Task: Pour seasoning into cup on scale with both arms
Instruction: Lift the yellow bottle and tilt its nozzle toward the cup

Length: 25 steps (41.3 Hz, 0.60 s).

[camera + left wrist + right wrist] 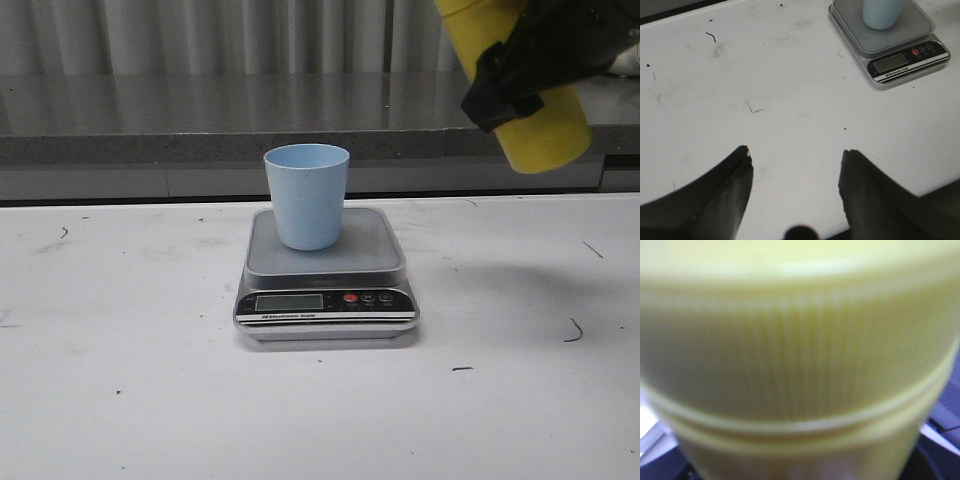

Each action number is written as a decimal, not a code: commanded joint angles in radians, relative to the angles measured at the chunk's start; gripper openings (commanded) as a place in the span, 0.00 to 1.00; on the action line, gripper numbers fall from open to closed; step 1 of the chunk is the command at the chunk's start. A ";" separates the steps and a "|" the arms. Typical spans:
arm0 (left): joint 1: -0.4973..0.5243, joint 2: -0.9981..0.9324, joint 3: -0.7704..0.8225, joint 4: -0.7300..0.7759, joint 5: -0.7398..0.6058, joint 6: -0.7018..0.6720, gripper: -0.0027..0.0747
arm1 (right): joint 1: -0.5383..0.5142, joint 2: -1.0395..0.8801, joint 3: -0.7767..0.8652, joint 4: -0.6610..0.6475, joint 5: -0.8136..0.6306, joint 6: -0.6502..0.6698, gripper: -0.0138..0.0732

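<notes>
The pale blue cup [307,196] stands upright on the silver scale [326,275] in the middle of the table; both also show in the left wrist view, the cup [882,12] and the scale [890,42]. My right gripper [530,65] is shut on the yellow seasoning bottle [540,130], held tilted in the air at the upper right, above and right of the cup. The bottle's ribbed cap [795,355] fills the right wrist view, blurred. My left gripper [795,152] is open and empty over bare table, well short of the scale.
A grey ledge [200,120] and a corrugated wall run behind the white table [120,380]. Small dark marks dot the tabletop. The table's near edge shows by my left gripper's fingers [940,190].
</notes>
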<state>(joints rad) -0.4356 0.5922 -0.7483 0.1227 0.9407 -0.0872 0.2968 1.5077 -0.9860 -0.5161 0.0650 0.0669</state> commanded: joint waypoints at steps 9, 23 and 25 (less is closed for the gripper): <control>0.002 0.002 -0.027 0.005 -0.065 -0.003 0.53 | 0.091 -0.011 -0.212 -0.104 0.162 -0.009 0.55; 0.002 0.002 -0.027 0.005 -0.065 -0.003 0.53 | 0.172 0.112 -0.338 -0.279 0.354 -0.009 0.55; 0.002 0.002 -0.027 0.005 -0.065 -0.003 0.53 | 0.177 0.126 -0.343 -0.315 0.371 -0.009 0.55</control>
<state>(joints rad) -0.4356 0.5922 -0.7483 0.1227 0.9407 -0.0872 0.4669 1.6598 -1.2771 -0.7244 0.4485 0.0669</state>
